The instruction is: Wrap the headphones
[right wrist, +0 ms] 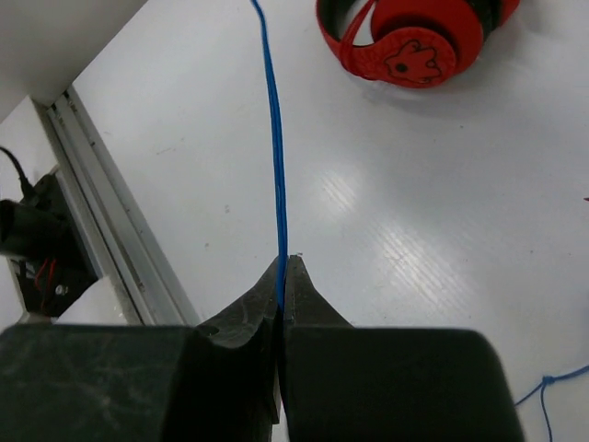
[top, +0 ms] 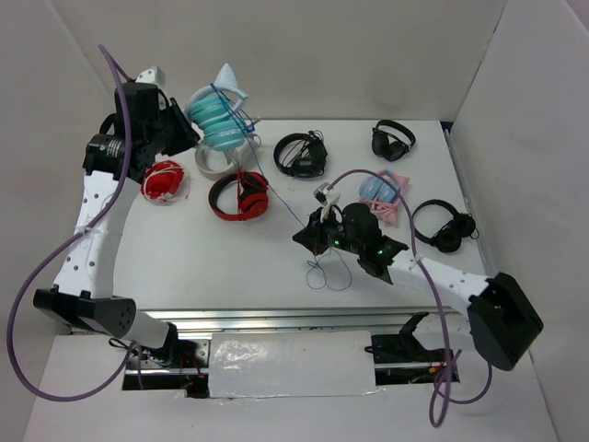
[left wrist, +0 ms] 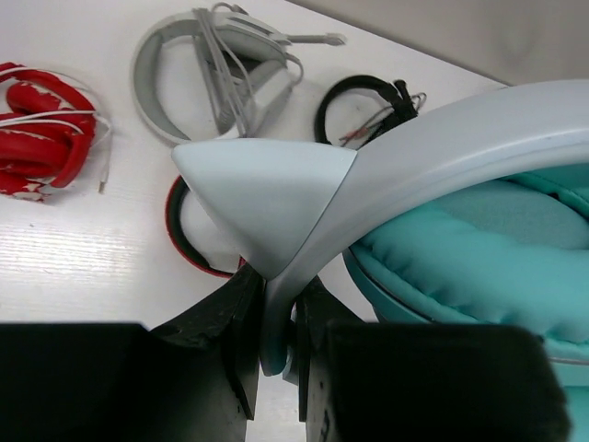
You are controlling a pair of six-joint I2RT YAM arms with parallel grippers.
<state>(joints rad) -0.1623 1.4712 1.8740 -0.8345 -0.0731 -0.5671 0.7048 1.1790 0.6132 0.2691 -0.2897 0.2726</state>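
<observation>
The teal headphones are held up at the back left, with their white pointed ear parts up. My left gripper is shut on their white band, with the white ear part and a teal cup close to the camera. The thin blue cable crosses the cups and runs taut down to my right gripper. In the right wrist view the right gripper is shut on the cable. A loose end of cable hangs below it.
Red headphones, white headphones and red-and-black headphones lie under the cable's left side. Black headphones lie at the back middle, back right and right. Pale blue-and-pink headphones lie behind the right arm.
</observation>
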